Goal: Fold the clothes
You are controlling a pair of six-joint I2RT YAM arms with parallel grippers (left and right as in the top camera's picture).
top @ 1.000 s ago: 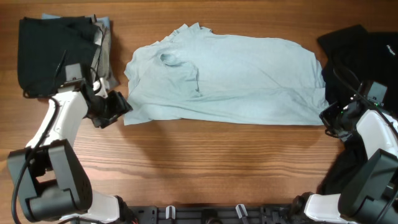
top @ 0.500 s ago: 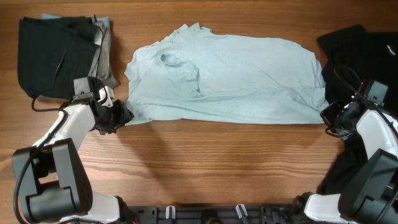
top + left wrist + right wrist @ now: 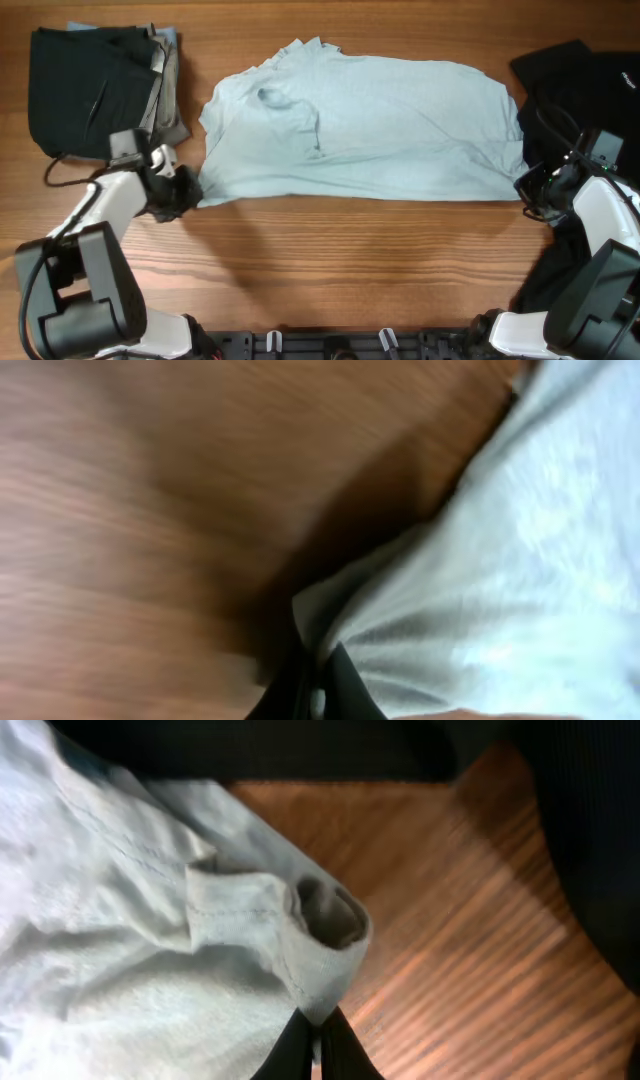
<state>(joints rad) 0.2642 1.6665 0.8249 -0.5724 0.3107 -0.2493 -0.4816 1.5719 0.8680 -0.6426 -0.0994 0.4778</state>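
The pale blue T-shirt (image 3: pixel 370 125) lies spread across the middle of my counter (image 3: pixel 330 260), collar toward the left. My left tool (image 3: pixel 188 192) is clamped on its lower left corner and my right tool (image 3: pixel 527 190) on its lower right corner, with cloth bunched at the fingertips in both wrist views. A black T-shirt (image 3: pixel 585 80) lies crumpled behind my right tool. A folded dark stack (image 3: pixel 90 85) sits at the far left.

A robotics lab bench: two robot arms (image 3: pixel 95 210) at a wooden table (image 3: pixel 330 260) strewn with garments (image 3: pixel 370 120).
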